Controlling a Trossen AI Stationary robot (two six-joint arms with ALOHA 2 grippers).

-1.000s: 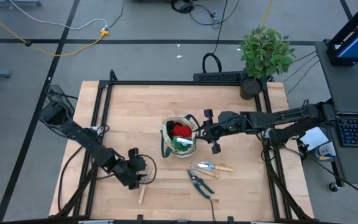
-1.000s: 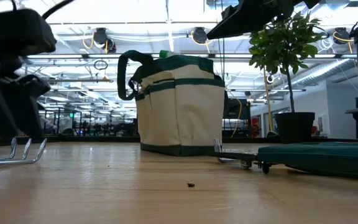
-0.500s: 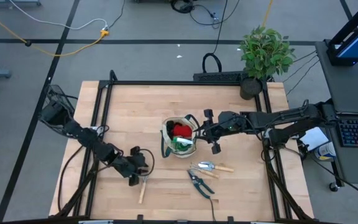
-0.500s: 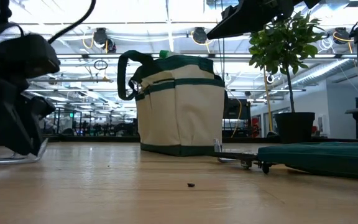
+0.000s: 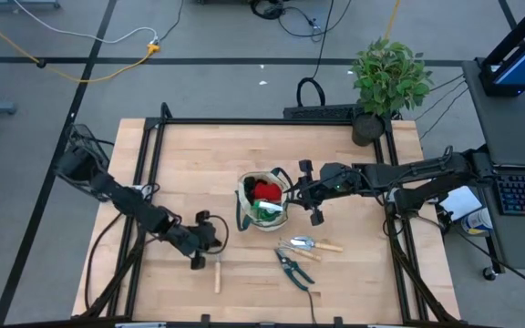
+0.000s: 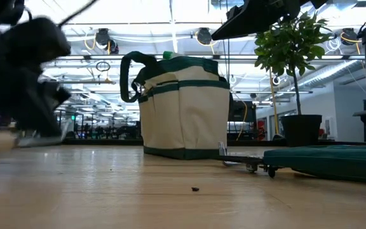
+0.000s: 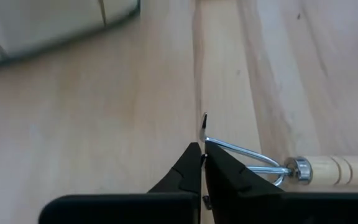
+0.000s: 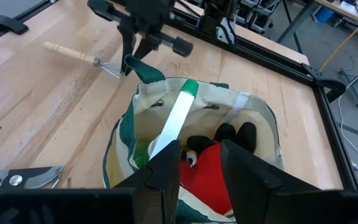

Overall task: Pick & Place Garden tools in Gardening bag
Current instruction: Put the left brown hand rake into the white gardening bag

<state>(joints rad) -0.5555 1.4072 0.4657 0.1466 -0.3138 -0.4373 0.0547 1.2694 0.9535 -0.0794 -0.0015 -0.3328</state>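
Observation:
The beige, green-trimmed gardening bag (image 5: 262,202) stands upright mid-table with a red item (image 5: 264,189) and a green-tipped white stick (image 8: 178,115) inside. My left gripper (image 5: 210,251) is shut on the wooden-handled fork (image 5: 216,276), left of the bag and nearer the front edge. My right gripper (image 8: 201,165) is open, its fingers apart over the bag's mouth at its right rim. A trowel (image 5: 310,244) and pruning shears (image 5: 294,269) lie flat on the table right of the fork. My left gripper pinches one metal tine (image 7: 205,144) of the fork between its two fingertips, slanting down from the table's left. The tine's tip (image 7: 204,119) pokes out past them. The wooden handle (image 7: 340,171) runs off sideways toward the near edge, low over the table. Whether my right gripper touches the bag's rim, I cannot tell.
A potted green plant (image 5: 388,77) stands at the table's far right corner. A black frame rail (image 5: 272,121) runs along the table's edges. Bare wood lies left of and behind the bag.
My left gripper has shut on the fork's tines and moved a little toward the far edge and the bag. The fork has swung about: its handle, which slanted toward the near left, now points straight at the near edge, and its tine end has come up.

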